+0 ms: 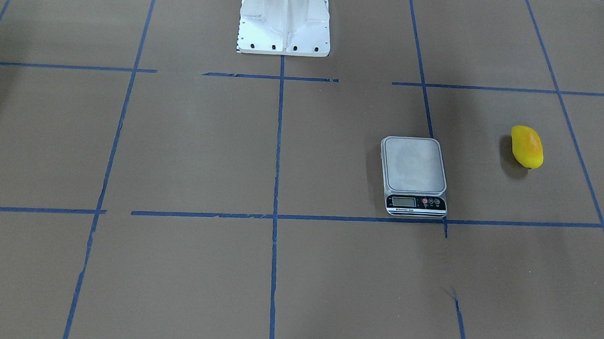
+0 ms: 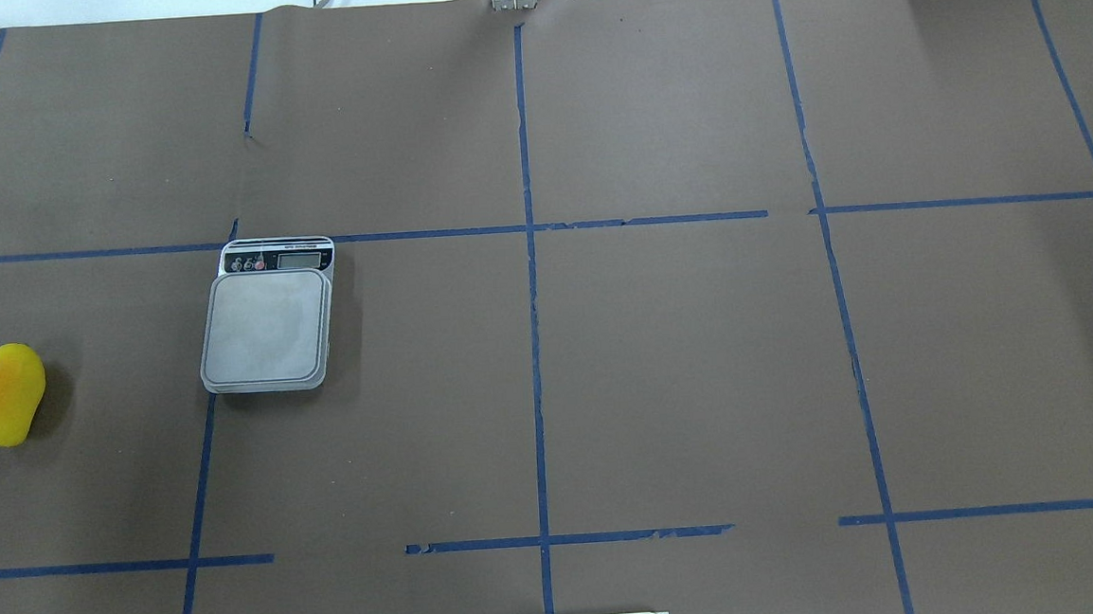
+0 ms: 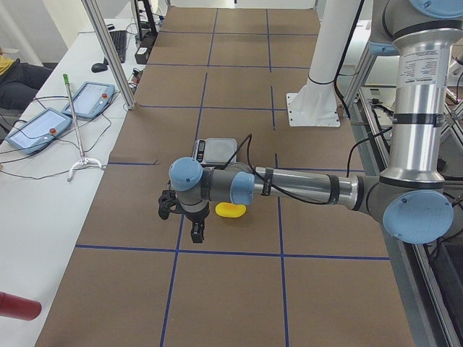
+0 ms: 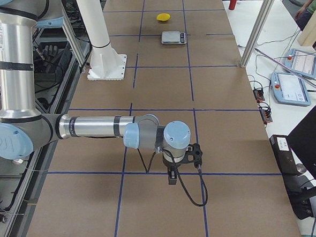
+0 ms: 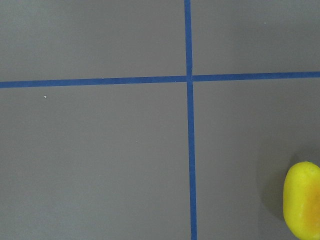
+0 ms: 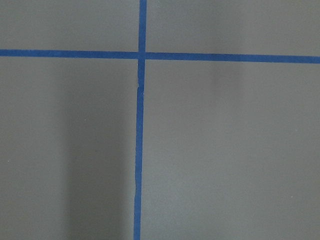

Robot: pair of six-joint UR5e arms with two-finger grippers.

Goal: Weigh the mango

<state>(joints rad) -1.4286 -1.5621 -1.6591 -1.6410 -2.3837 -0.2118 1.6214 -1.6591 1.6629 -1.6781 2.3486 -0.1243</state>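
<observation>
The mango (image 2: pixel 7 394) is recorded flat on the bench (image 2: pixel 665 376), near the left hand (image 3: pixel 181 220) and far from the right hand (image 4: pixel 185 165), long axis running top-to-bottom at the left wrist view's lower-right edge; both hands are open.

Brown table (image 2: pixel 703 383) crossed by blue tape lines (image 2: pixel 535 346).

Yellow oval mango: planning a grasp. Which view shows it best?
Overhead exterior: the yellow-orange oval mango lies whole, unobstructed. Front-facing shows it whole, smaller; exterior left, partly behind the left arm; exterior right, tiny; left wrist, clipped; right wrist, not at all.
</observation>
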